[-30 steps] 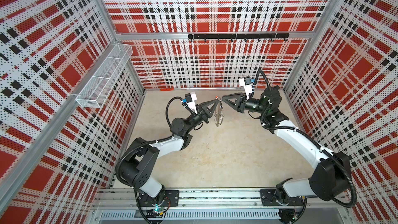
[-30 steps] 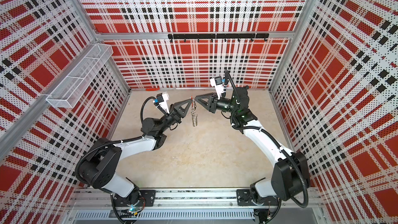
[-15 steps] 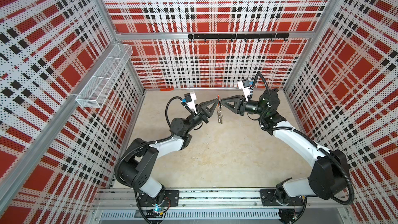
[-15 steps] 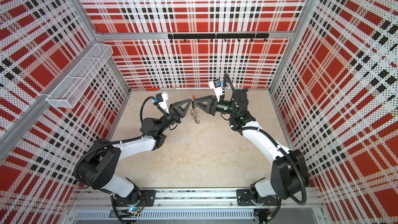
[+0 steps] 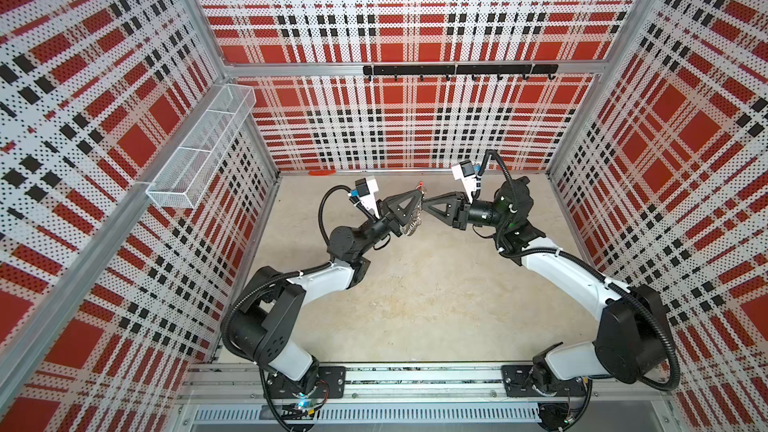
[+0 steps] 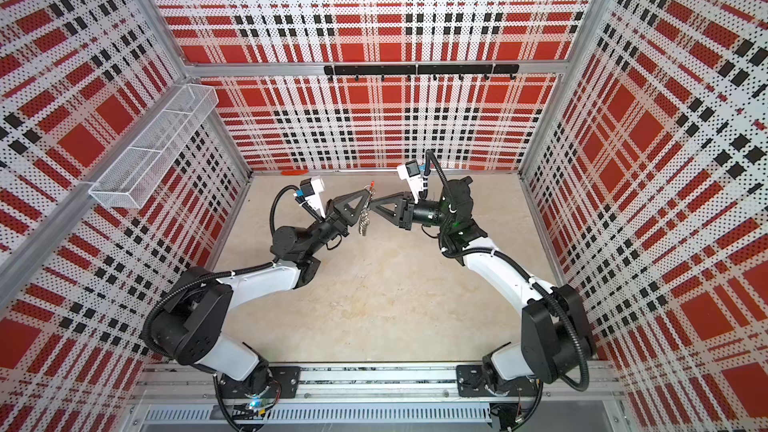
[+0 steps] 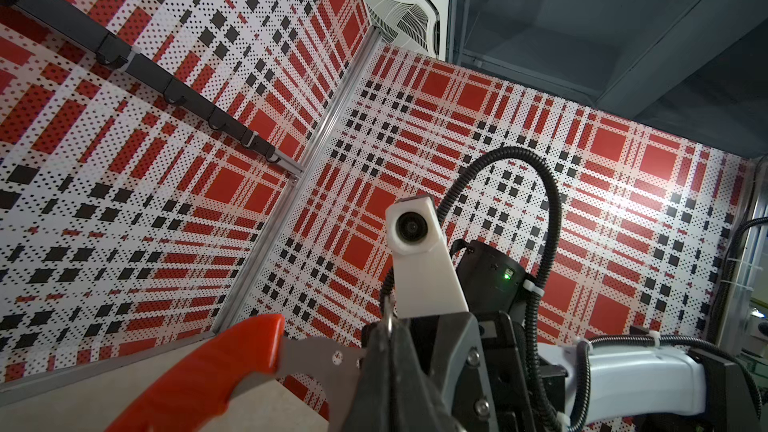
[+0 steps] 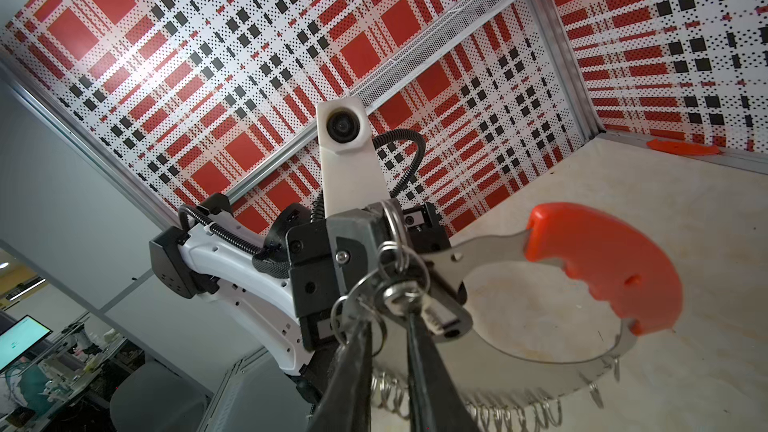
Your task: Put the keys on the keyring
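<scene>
Evidently left fingers [image 5: 391,210] clamped on keyring [image 8: 602,268], right fingers [image 8: 428,376] cut off, state unclear, keys hidden.

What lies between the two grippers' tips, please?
The keyring, dangling between left gripper and right gripper in both top views; its small silver rings show in the right wrist view.

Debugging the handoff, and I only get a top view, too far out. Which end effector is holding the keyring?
Observer: The left end effector. The right wrist view shows it shut on the keyring, on the grey arm that leads into the red sleeve.
Operator: And at the right one's tips?
Observer: A bunch of small silver rings sits between the right end effector's fingers. Whether they are gripped is unclear.
</scene>
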You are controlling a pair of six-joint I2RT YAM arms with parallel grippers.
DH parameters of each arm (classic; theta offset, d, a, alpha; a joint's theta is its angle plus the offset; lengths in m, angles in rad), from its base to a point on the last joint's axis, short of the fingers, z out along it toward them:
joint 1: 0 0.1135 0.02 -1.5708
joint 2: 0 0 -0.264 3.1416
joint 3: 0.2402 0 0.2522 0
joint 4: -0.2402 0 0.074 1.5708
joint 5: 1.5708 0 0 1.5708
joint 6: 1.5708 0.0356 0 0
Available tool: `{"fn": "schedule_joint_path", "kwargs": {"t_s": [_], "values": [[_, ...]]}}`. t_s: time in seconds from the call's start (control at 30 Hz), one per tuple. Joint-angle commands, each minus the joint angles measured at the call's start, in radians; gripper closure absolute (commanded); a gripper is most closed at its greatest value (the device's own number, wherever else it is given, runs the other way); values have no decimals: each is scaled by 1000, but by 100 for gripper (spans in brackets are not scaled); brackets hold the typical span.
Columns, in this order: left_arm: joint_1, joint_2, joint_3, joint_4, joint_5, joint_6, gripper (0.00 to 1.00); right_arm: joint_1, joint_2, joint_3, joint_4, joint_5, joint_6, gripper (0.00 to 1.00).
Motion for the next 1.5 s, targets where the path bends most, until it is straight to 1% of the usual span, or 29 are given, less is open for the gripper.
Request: {"fn": "schedule_joint_path", "kwargs": {"t_s": [0.0,0.13,0.27,0.37,0.47,0.6,0.73,0.8,0.93,1.1,1.23,1.33,1.47], "values": [[-4,-19,22,32,9,16,100,-2,-46,5,-76,41,-72,80],[-1,-22,14,21,11,29,100,-41,-87,29,-214,132,-156,80],[-6,-27,8,-14,11,58,100,-54,-80,75,-236,133,-178,71],[-8,-31,6,-18,9,63,100,-53,-50,106,-192,99,-146,66],[-6,-37,4,-19,9,65,100,-54,-23,113,-115,66,-89,64],[-6,-42,2,-20,12,66,100,-48,13,114,-6,16,-13,64],[-8,-43,2,-19,15,66,100,-36,42,126,9,-2,1,64],[-9,-45,0,-19,14,66,100,-27,48,128,13,-6,1,65],[-7,-49,0,-20,13,66,100,-17,58,131,21,-10,5,71],[-7,-48,-2,-19,12,64,100,-12,61,132,26,-12,7,75],[-7,-47,-2,-20,13,64,100,-10,61,133,30,-12,9,82],[-9,-47,-1,-18,12,63,100,-9,61,132,34,-12,11,88],[-9,-47,-3,-18,8,66,100,-8,62,134,37,-13,11,92]]}}
